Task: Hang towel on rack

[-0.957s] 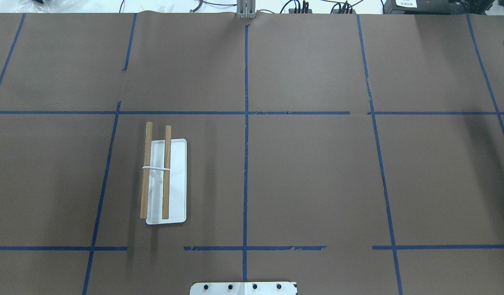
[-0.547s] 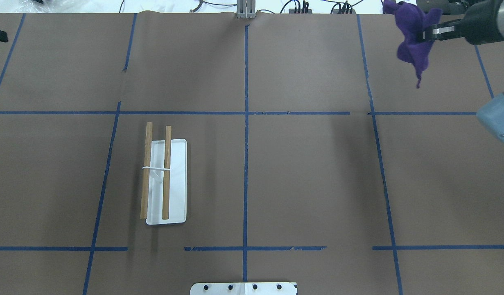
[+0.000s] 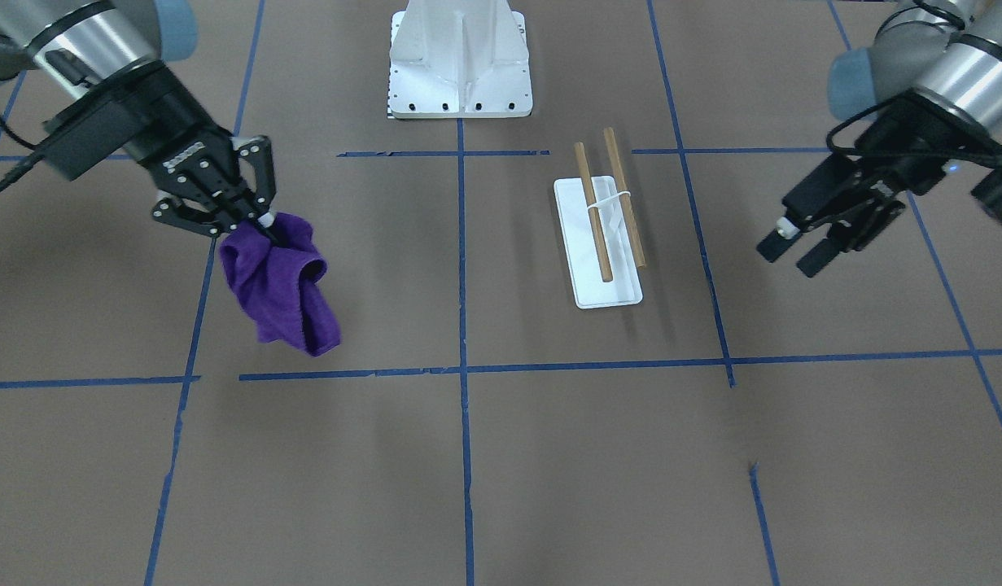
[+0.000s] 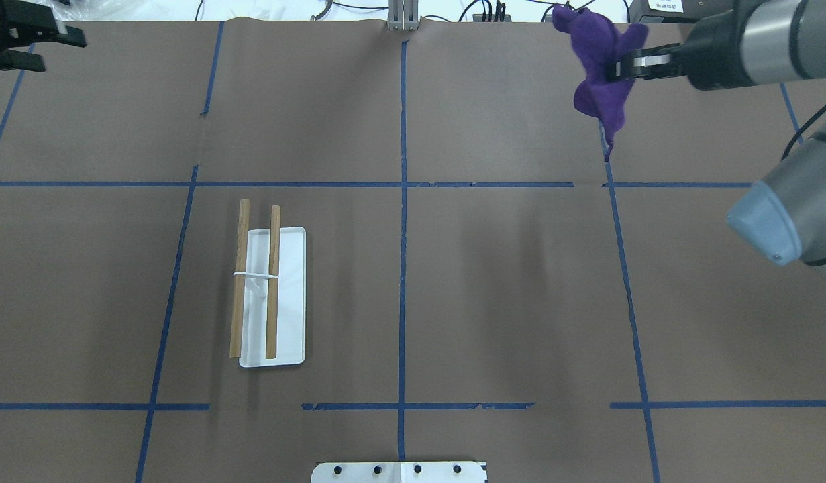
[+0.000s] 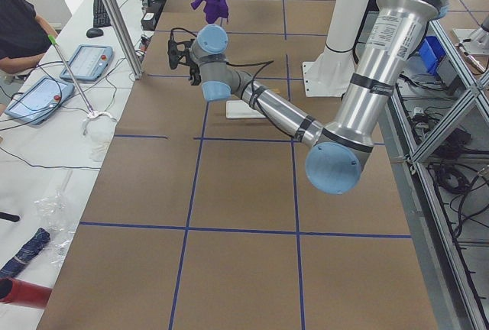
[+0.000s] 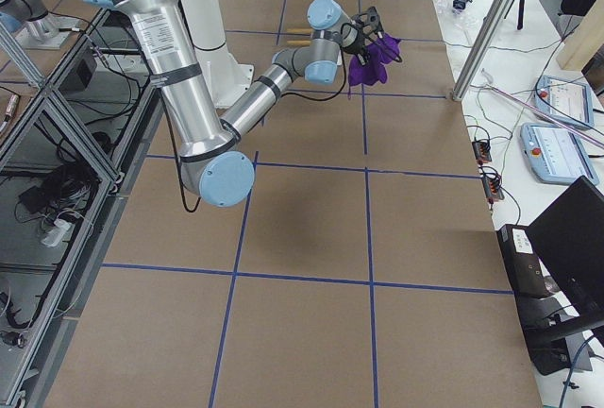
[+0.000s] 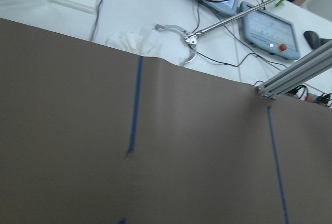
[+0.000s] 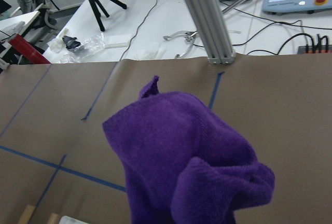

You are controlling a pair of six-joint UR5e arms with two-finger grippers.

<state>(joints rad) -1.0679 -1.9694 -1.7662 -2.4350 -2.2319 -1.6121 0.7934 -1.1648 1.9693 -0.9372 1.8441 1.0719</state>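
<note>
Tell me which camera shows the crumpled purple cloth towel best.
The front-facing view: the whole purple cloth towel hangs from the right gripper, unobstructed. The right wrist view crops it; overhead shows it bunched near the frame's top; side views show it small; left wrist view misses it.

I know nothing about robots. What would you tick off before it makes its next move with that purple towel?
1. Purple cloth towel clamped in right gripper: ok, it hangs in the air.
2. Wooden two-dowel rack on white base upright, dowels bare: ok.
3. Left gripper away from the rack: ok, open and holding nothing.
4. Towel above the rack: not ok, it is far off to one side.
5. Towel spread out for draping: not ok, it is bunched.
6. Firmness of the grip: cannot tell.
</note>
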